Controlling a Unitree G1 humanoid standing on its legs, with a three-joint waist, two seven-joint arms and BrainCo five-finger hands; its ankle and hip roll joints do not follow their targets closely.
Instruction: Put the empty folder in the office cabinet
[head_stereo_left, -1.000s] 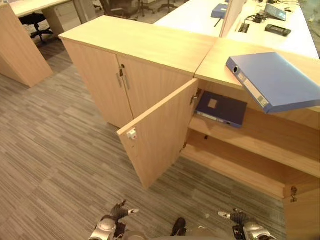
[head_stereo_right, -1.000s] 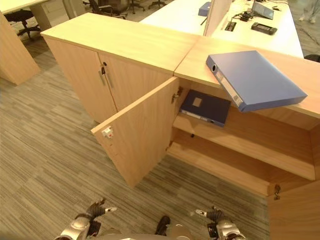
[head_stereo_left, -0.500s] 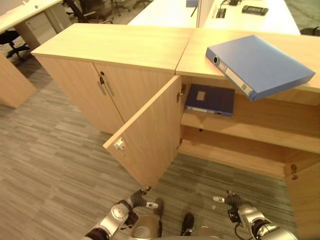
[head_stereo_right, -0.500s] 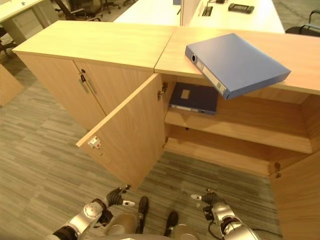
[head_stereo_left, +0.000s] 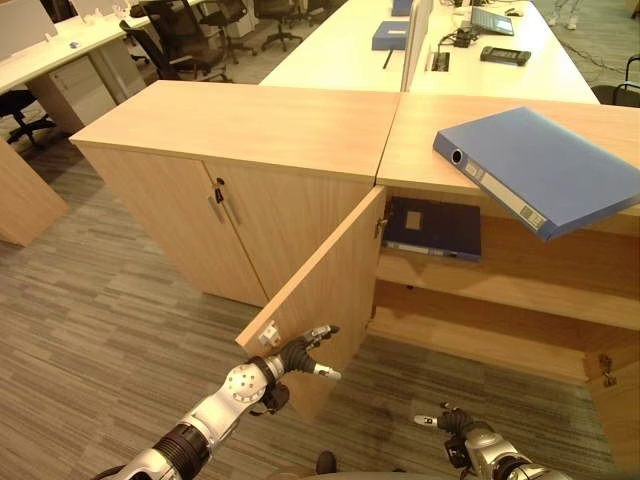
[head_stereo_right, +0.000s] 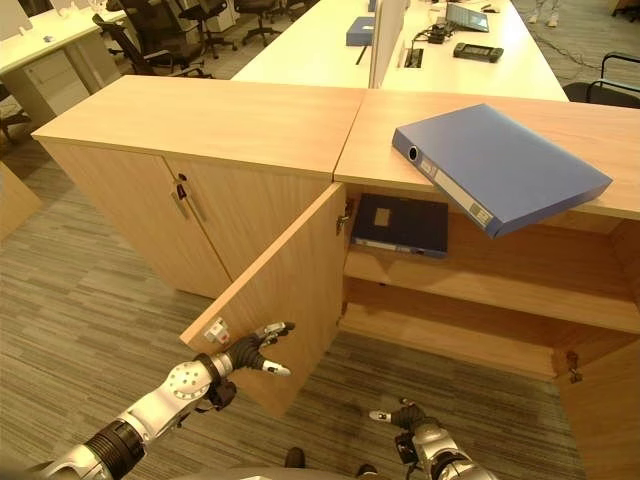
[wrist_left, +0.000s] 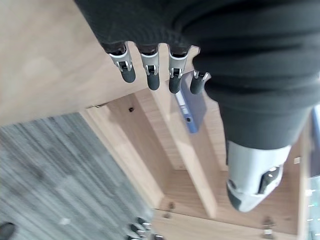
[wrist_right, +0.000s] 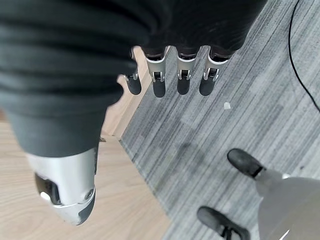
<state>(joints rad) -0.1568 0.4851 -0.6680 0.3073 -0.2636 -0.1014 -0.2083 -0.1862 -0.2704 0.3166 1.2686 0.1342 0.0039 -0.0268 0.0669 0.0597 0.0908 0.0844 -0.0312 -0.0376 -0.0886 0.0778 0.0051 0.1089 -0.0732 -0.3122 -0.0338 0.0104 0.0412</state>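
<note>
A large blue folder (head_stereo_left: 540, 170) lies on top of the office cabinet (head_stereo_left: 420, 130), and its corner juts out past the front edge. A second, darker folder (head_stereo_left: 435, 228) lies flat on the upper shelf inside. The cabinet's left door (head_stereo_left: 335, 290) stands swung out. My left hand (head_stereo_left: 290, 358) is open, its fingers (wrist_left: 150, 75) straight and close to the door's upper outer corner, holding nothing. I cannot tell whether it touches the door. My right hand (head_stereo_left: 460, 428) hangs low over the carpet before the cabinet, open and empty, its fingers (wrist_right: 170, 75) straight.
A closed two-door cabinet (head_stereo_left: 215, 195) adjoins on the left. The right door (head_stereo_left: 612, 420) of the open cabinet also stands out at the right edge. A lower shelf (head_stereo_left: 480, 345) sits under the upper one. Desks (head_stereo_left: 350, 50) and office chairs (head_stereo_left: 180, 30) stand behind.
The camera has shifted. My left hand has risen from low by the floor up to the open door's upper outer corner. The right hand stays low.
</note>
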